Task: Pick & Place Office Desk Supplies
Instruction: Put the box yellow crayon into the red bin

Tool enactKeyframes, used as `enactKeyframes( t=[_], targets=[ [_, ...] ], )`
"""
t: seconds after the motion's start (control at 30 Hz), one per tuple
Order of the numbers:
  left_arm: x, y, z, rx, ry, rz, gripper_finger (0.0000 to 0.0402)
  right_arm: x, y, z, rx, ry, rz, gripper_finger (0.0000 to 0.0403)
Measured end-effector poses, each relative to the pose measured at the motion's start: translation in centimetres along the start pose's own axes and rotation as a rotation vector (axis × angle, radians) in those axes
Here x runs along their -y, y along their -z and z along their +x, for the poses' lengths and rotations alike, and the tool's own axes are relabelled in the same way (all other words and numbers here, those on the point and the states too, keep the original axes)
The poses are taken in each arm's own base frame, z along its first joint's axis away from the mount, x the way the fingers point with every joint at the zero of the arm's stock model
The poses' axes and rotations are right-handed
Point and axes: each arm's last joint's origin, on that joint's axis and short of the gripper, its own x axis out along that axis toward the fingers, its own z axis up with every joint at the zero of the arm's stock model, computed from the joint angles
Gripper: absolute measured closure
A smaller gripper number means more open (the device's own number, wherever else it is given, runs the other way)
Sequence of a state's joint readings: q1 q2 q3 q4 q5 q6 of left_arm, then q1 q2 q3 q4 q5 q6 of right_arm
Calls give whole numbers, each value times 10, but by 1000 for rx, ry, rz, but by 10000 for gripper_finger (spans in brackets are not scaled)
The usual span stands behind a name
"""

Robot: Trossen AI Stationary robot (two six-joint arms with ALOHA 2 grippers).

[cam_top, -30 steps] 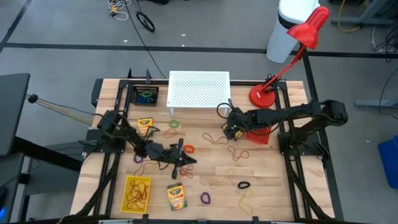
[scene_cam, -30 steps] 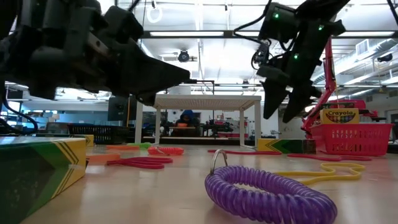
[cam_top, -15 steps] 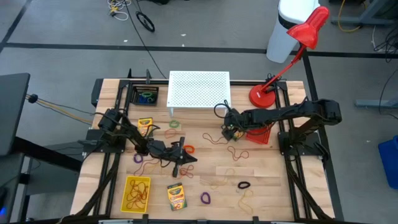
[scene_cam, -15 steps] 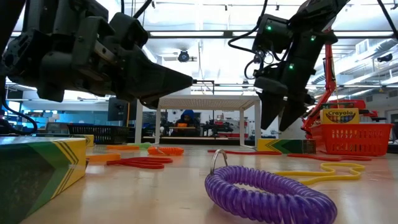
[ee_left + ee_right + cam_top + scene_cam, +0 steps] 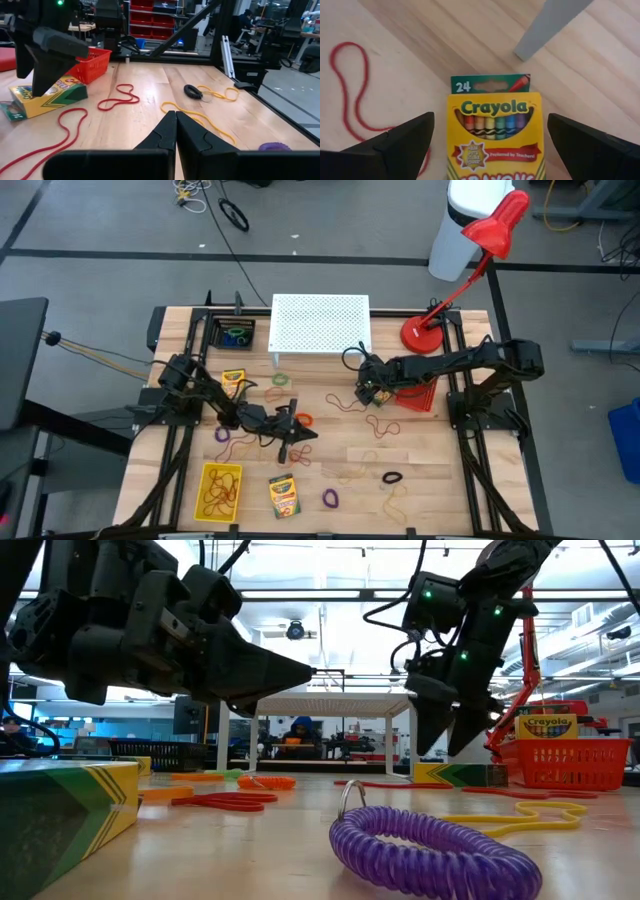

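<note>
A yellow-and-green crayon box (image 5: 492,131) lies flat on the table beside the red basket (image 5: 416,396). My right gripper (image 5: 490,119) hangs open over it, pointing steeply down, one finger off each long side with a gap showing on both. In the low view its fingertips (image 5: 428,743) stand just above the box (image 5: 455,775). My left gripper (image 5: 300,433) is shut and level over the table's middle, with nothing between its fingers (image 5: 175,131). Coloured loops and rubber bands lie scattered around, among them a purple loop (image 5: 430,850).
A white perforated stand (image 5: 320,323) and a red lamp (image 5: 440,330) are at the far edge. A black tray (image 5: 236,335) sits far left and a yellow tray (image 5: 220,488) of bands near left. Two more crayon boxes (image 5: 284,495) (image 5: 232,382) lie on the left half.
My right gripper has come down toward the crayon box and shifted slightly toward the table's left, staying open.
</note>
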State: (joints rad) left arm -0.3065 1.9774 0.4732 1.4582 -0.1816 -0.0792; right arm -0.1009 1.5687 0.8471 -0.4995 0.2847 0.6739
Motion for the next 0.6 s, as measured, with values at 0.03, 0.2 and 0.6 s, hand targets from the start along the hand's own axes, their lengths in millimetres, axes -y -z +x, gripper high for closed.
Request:
enactKeyframes(
  t=[0.03, 0.2, 0.6],
  targets=[
    [0, 0, 0, -1, 0, 0, 393, 0, 0, 1, 1, 5, -1, 3],
    [0, 1, 0, -8, -1, -1, 393, 1, 1, 1, 12, 44, -7, 3],
    [0, 1, 0, -10, -1, 0, 393, 2, 6, 6, -21, 28, -11, 3]
  ],
)
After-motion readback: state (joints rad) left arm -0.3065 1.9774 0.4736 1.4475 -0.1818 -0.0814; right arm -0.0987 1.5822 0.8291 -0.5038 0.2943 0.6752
